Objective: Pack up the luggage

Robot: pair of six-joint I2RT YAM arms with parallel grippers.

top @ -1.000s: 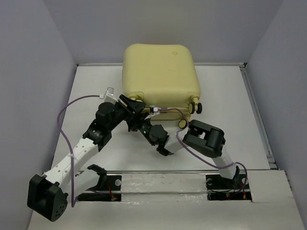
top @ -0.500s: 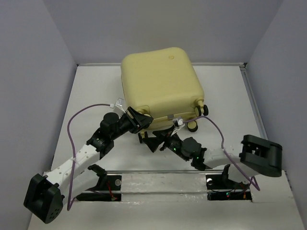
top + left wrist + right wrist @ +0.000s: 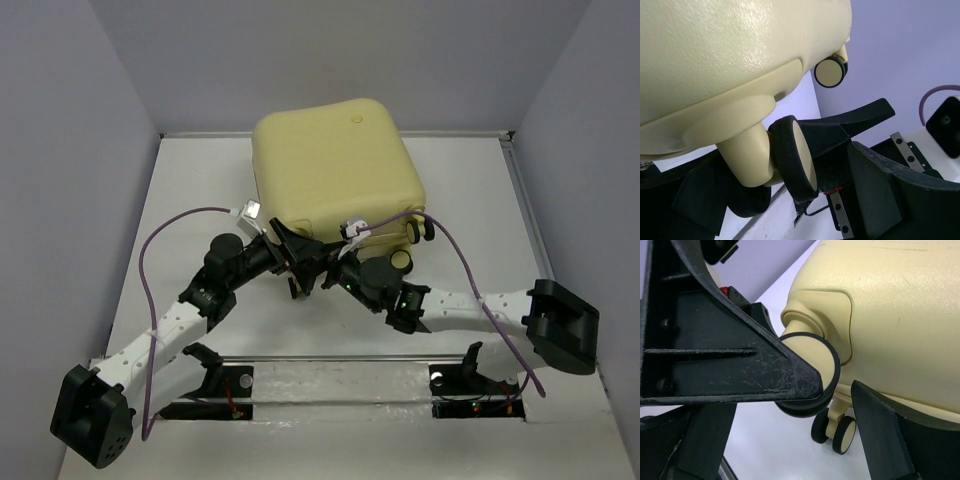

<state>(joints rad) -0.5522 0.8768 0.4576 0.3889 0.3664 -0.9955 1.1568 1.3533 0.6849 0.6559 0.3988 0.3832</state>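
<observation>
The luggage (image 3: 335,165), a pale-yellow hard shell, lies shut at the back middle of the table, wheels toward me. Both grippers meet at its near-left corner. My left gripper (image 3: 297,260) is open, and a black-rimmed caster wheel (image 3: 794,160) stands between its fingers (image 3: 880,195) without being pinched. My right gripper (image 3: 325,272) is open too. The left gripper's broad finger (image 3: 730,365) lies across the same corner's wheel (image 3: 827,367), and the right gripper's fingers stay apart. A twin wheel (image 3: 840,432) stands on the table beyond.
Grey walls close in the white table (image 3: 190,200) on the left, back and right, with a raised rail (image 3: 535,250) along the right side. Purple cables (image 3: 150,260) loop off both arms. The right arm's elbow (image 3: 560,325) sticks out far right.
Both grippers have opened wide. The right arm has swung its elbow out to the right and brought its gripper up beside the left one. The luggage shifted slightly.
</observation>
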